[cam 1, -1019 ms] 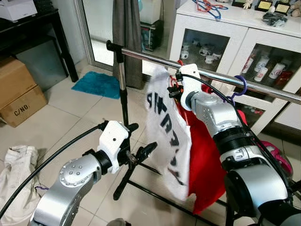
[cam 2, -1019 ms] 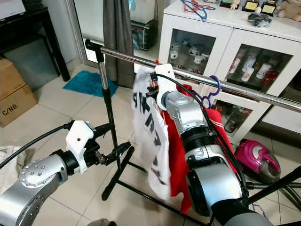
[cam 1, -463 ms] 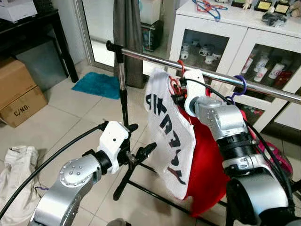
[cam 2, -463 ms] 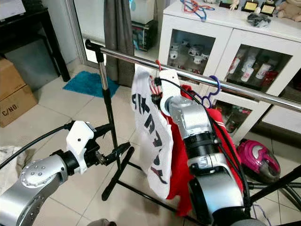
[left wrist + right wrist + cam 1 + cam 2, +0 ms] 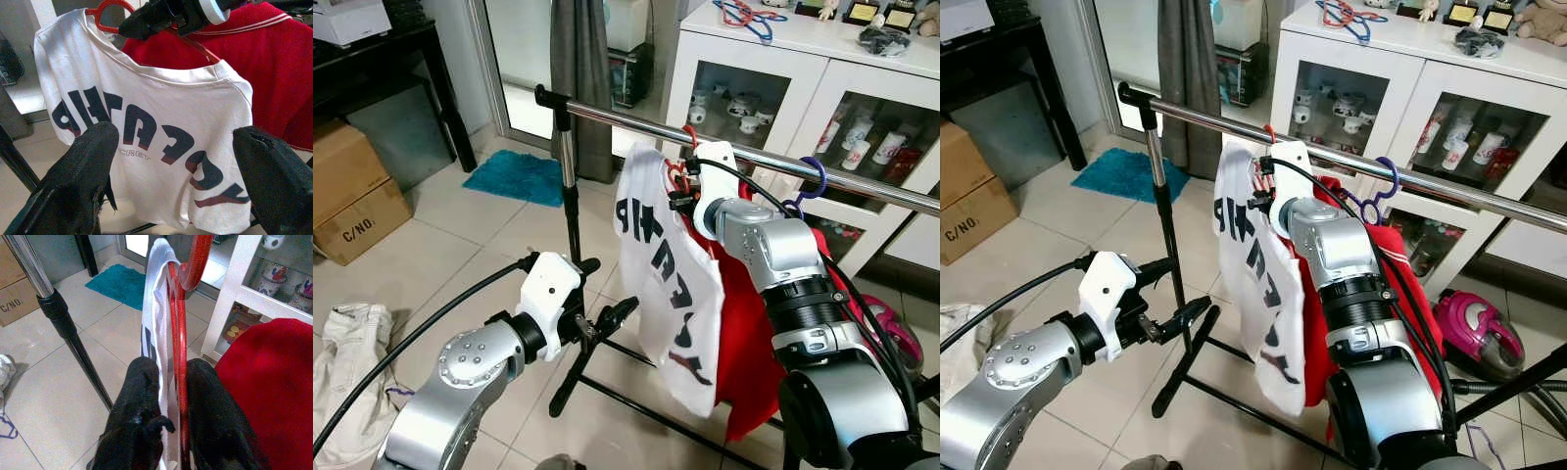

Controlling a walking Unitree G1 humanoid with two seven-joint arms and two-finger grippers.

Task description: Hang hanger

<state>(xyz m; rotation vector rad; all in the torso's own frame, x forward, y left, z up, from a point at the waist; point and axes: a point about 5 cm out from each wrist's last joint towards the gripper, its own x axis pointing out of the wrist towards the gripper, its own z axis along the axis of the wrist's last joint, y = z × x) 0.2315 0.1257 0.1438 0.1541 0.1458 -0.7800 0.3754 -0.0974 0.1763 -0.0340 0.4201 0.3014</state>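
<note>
You are holding the red plastic hanger with the white T-shirt with dark letters on it, just under the shiny metal rail of the garment rack. The hanger's hook is rising beside the rail, close to it; whether it is already resting over the rail, I cannot tell.

The right gripper is pinching the hanger's neck together with the shirt collar; its two black fingers are nearly closed, with only the red bar and the cloth between them. Just behind, a red garment is hanging on a purple hanger on the same rail.

To do this step well, I think you should lift the hook a little above the rail, bring it over, then lower it until the rail is carrying the weight. Release only after that. Keep the hook away from the purple hanger so they are not tangling.

The left gripper is waiting low, near the rack's black upright post, with its fingers wide apart and holding nothing. You are looking at the shirt between them in the left wrist view.
</note>
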